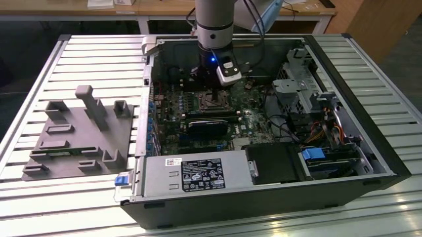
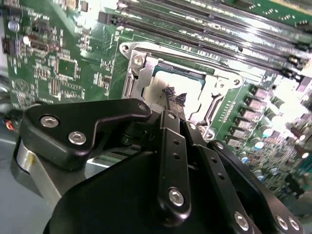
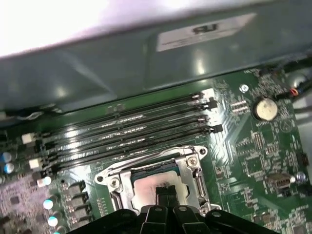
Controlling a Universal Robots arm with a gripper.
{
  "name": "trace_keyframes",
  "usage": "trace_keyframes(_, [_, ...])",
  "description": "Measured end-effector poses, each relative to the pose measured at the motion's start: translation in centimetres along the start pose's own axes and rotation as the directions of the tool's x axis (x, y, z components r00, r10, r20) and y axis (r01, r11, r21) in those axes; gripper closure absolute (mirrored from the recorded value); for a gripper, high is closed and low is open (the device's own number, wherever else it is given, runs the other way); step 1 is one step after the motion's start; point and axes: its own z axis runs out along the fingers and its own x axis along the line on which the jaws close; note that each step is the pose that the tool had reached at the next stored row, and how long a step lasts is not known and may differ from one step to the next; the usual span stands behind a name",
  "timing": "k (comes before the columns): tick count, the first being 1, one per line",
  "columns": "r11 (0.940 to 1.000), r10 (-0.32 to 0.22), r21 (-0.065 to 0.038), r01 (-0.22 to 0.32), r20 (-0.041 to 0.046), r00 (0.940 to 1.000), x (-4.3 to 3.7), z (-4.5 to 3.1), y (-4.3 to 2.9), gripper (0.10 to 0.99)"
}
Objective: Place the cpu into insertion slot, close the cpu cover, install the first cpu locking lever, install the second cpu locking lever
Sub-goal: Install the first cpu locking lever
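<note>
Gripper (image 2: 174,97): fingers pressed together, holding nothing, tips down just over the cpu's metal top; in the exterior view (image 1: 209,93) inside the open case (image 1: 369,163).
Cpu (image 3: 151,183): seated flat in the slot (image 2: 204,109), silver top showing through the frame.
Cover (image 3: 192,168): lying down around the cpu.
Memory slots (image 3: 131,131): just beside the slot.
</note>
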Motion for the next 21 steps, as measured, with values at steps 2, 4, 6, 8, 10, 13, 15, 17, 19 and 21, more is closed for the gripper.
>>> trace_keyframes(2, [0.9995, -0.029, 0.01, 0.029, 0.002, 0.9996, 0.0, -0.01, -0.01, 0.98])
trace_keyframes(4, [0.9983, -0.053, 0.026, 0.053, 0.0052, 0.9986, 0.02, -0.01, -0.01, 0.98])
trace_keyframes(6, [0.9969, -0.072, 0.032, 0.072, 0.0068, 0.9974, 0.08, -0.01, -0.03, 0.98])
trace_keyframes(8, [0.9961, -0.083, 0.031, 0.082, 0.0076, 0.9966, 0.11, -0.11, -0.04, 0.98])
trace_keyframes(10, [0.9956, -0.089, 0.03, 0.089, 0.0095, 0.996, 0.12, -0.32, -0.04, 0.98])
trace_keyframes(13, [0.9953, -0.093, 0.03, 0.093, 0.0123, 0.9956, 0.1, -0.92, -0.04, 0.98])
trace_keyframes(15, [0.9952, -0.093, 0.029, 0.093, 0.0139, 0.9955, 0.07, -1.48, -0.05, 0.98])
trace_keyframes(17, [0.9952, -0.093, 0.029, 0.093, 0.0153, 0.9955, 0.03, -2.07, -0.05, 0.98])
trace_keyframes(19, [0.9952, -0.093, 0.029, 0.093, 0.0167, 0.9955, 0.0, -2.63, -0.05, 0.98])
trace_keyframes(21, [0.9953, -0.094, 0.029, 0.093, 0.018, 0.9955, -0.04, -3.1, -0.04, 0.98])
